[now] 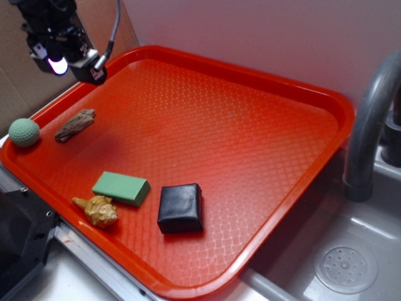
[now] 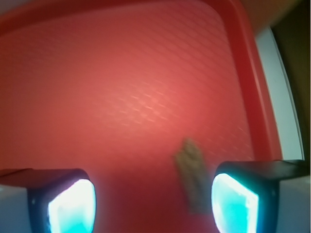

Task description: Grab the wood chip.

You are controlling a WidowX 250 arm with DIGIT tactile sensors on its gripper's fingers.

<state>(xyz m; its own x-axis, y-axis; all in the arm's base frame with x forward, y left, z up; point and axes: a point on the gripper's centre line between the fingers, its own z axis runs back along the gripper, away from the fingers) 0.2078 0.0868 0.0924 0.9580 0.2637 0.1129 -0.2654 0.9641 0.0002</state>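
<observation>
Hanging released above the ribbed orange plastic tray (image 1: 263, 125), the black gripper (image 2: 153, 204) is showing both glowing pads only in the wrist view, framing the jagged grey-brown wood chip (image 2: 192, 170); the exterior view is placing that chip (image 1: 75, 125) beside a green ball (image 1: 24, 132).

The plastic tray (image 1: 263, 100) is orange-red with a diamond pattern; the rough wood chip (image 1: 74, 125) is grey-brown.

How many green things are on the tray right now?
2. The green ball sits at the tray's left edge, beside the wood chip. The green block lies nearer the front, touching the seashell. Nothing looks hidden.
</observation>
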